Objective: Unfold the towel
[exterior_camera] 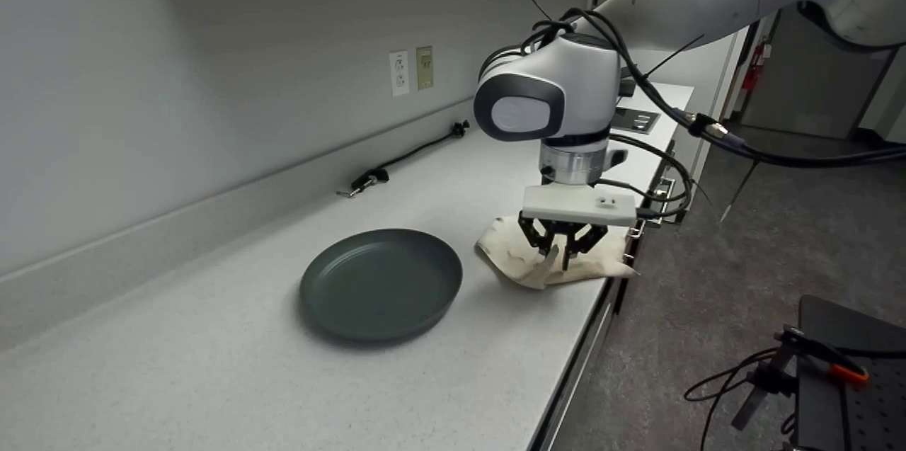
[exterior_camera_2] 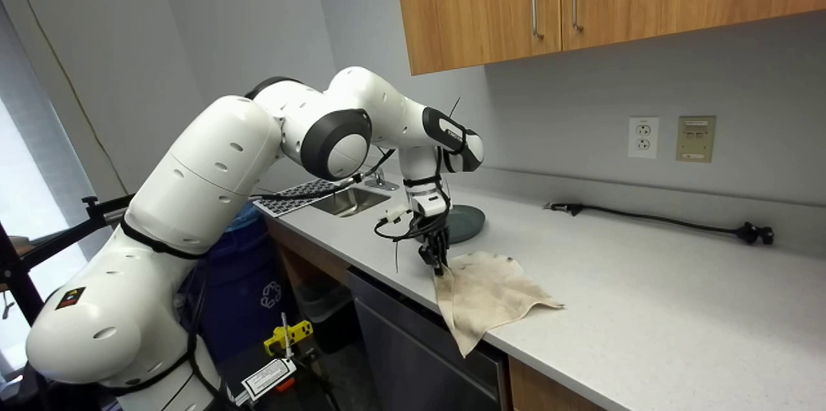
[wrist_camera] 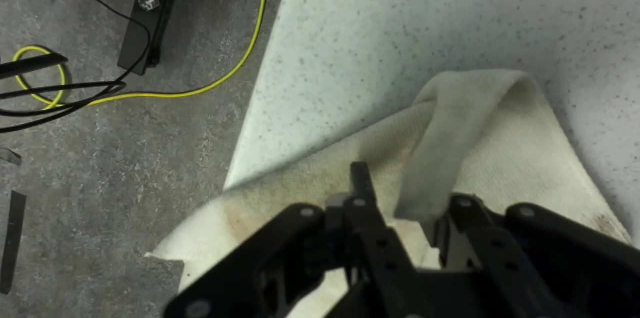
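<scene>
Stretching beneath it all, the pale counter (exterior_camera: pixel 233 373) bears the towel (exterior_camera_2: pixel 490 295) at its front edge, one corner hanging over. The cloth looks nearly as broad as it is long, so I cannot name its long axis; that corner points out past the edge, another along the counter, away from the plate (exterior_camera: pixel 382 284). The plate lies near, not touching, perhaps so the cloth has room to spread. Above the towel, the gripper (exterior_camera: pixel 555 258) points down, unclenched. A narrow flap (wrist_camera: pixel 445 143) of the towel slants up lengthwise toward it, probably because a free edge is the handiest part to pinch and draw back. The fingers (wrist_camera: pixel 361 180) stand apart astride that flap, a gap showing at one side, so no firm hold shows.
</scene>
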